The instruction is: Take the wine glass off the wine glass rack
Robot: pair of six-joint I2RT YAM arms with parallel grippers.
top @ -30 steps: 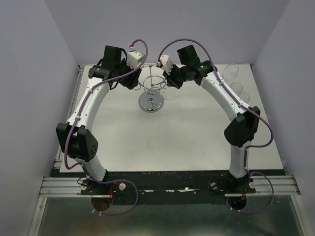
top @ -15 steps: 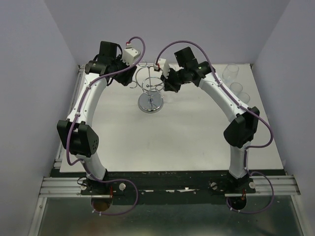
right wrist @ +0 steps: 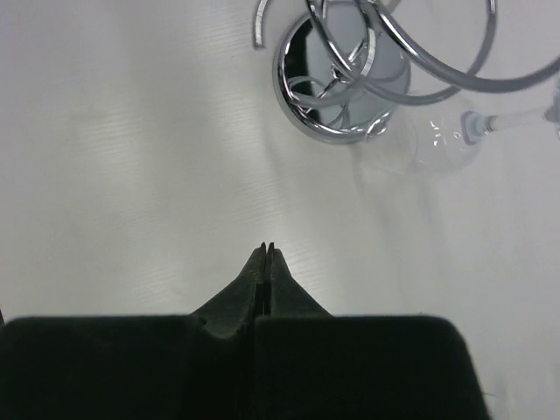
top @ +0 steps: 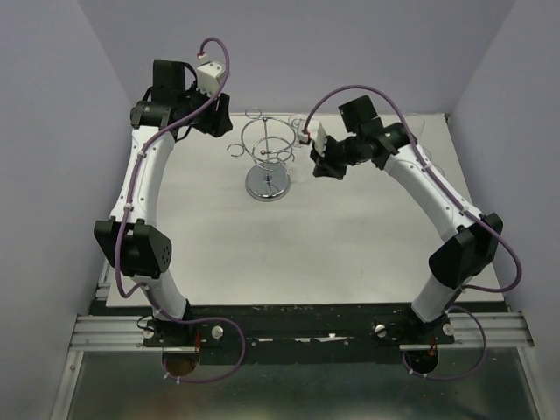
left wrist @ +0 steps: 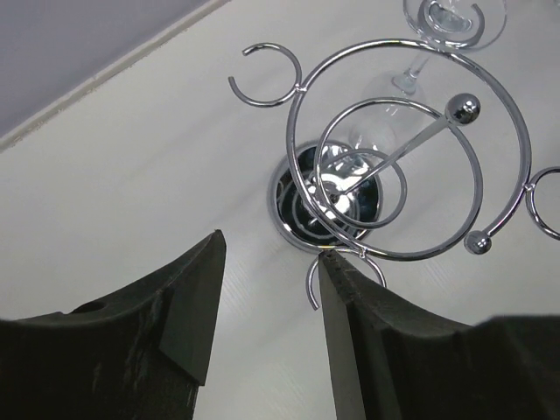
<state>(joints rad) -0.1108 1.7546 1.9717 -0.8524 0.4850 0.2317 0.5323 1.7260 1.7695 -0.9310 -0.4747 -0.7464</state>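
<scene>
The chrome wine glass rack (top: 267,156) stands on its mirrored disc base (top: 268,183) at the back middle of the table. One clear wine glass (left wrist: 411,74) hangs upside down from a ring on the rack's far side in the left wrist view. In the right wrist view the glass (right wrist: 433,144) shows beside the base. My left gripper (top: 215,123) is up and to the left of the rack, open and empty (left wrist: 267,249). My right gripper (top: 323,164) is just right of the rack, shut and empty (right wrist: 266,248).
Three other clear glasses (top: 421,157) stand along the table's back right edge, behind my right arm. White walls close in the table at the back and both sides.
My left gripper has drawn back and to the left, away from the rack. My right gripper has moved right, off the rack. The rack has stayed put.
</scene>
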